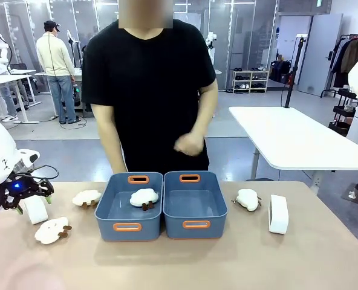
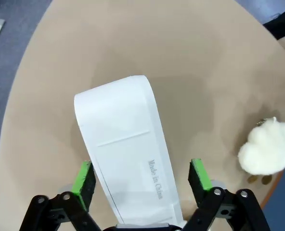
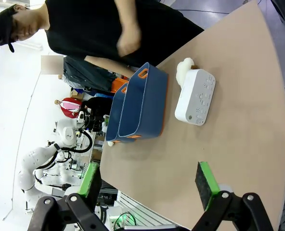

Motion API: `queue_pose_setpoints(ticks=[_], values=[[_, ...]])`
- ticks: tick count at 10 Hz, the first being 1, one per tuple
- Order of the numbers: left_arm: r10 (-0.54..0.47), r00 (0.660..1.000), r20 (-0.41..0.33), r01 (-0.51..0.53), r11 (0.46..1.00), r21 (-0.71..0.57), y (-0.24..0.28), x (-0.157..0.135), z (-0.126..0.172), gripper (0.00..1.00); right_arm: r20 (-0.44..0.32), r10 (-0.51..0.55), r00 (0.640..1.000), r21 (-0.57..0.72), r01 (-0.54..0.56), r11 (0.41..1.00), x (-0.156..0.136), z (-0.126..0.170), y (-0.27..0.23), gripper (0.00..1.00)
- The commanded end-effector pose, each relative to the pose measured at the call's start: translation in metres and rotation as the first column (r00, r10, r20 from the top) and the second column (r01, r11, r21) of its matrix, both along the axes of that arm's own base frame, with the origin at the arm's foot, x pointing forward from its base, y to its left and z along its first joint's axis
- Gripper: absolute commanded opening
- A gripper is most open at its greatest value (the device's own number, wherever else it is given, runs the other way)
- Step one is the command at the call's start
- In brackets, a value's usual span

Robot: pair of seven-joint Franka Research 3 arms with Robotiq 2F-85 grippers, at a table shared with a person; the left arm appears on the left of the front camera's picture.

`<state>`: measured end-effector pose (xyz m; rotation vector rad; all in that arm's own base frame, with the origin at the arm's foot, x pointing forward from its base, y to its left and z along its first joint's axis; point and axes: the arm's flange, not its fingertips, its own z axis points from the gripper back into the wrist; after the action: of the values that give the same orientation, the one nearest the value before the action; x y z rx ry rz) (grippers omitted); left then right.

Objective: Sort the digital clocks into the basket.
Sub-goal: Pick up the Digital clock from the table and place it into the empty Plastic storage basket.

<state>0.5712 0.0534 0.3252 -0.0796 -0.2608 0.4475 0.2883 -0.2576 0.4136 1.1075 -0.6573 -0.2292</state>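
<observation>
The left gripper [image 2: 141, 180] straddles a clock [image 2: 125, 149] near the table's [image 1: 185, 266] left edge, pads apart; the right gripper [image 3: 149, 185] gapes over open tabletop.

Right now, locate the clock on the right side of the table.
In the front view the clock stands right of both baskets, just beyond a plush toy.
</observation>
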Motion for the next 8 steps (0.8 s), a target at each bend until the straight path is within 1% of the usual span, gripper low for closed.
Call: queue_pose_setpoints(ticks=[1,2,3,5,6,7,8], values=[[0.027,0.999,-0.018,-0.026,0.998,0.051,0.001,0.007,-0.004,0.4,0.002,0.005,1.0,0.003,-0.005,1.0,-0.002,0.0,0.0,1.0],[0.029,0.999,-0.012,-0.029,0.998,0.053,0.002,0.007,-0.007,0.02,0.002,0.005,1.0,0.003,-0.005,1.0,-0.002,0.0,0.0,1.0],[0.037,0.999,-0.007,-0.037,0.998,0.051,0.003,0.008,-0.008,0.0,0.002,0.005,1.0,0.003,-0.005,1.0,-0.002,0.0,0.0,1.0],[0.019,1.0,-0.015,-0.018,1.0,0.017,0.006,0.005,-0.005,0.0,0.002,0.005,1.0,0.003,-0.005,1.0,-0.002,0.0,0.0,1.0],[-0.002,1.0,-0.029,0.002,1.0,0.007,0.008,0.0,0.0,0.03,0.002,0.005,1.0,0.003,-0.005,1.0,-0.002,0.0,0.0,1.0],[-0.061,0.998,-0.013,0.061,0.998,-0.003,0.014,-0.011,0.012,0.03,0.002,0.005,1.0,0.003,-0.005,1.0,-0.002,0.0,0.0,1.0],[-0.109,0.994,0.032,0.11,0.993,-0.049,0.03,-0.027,0.04,0.03,0.002,0.005,1.0,0.003,-0.005,1.0,-0.002,0.0,0.0,1.0]])
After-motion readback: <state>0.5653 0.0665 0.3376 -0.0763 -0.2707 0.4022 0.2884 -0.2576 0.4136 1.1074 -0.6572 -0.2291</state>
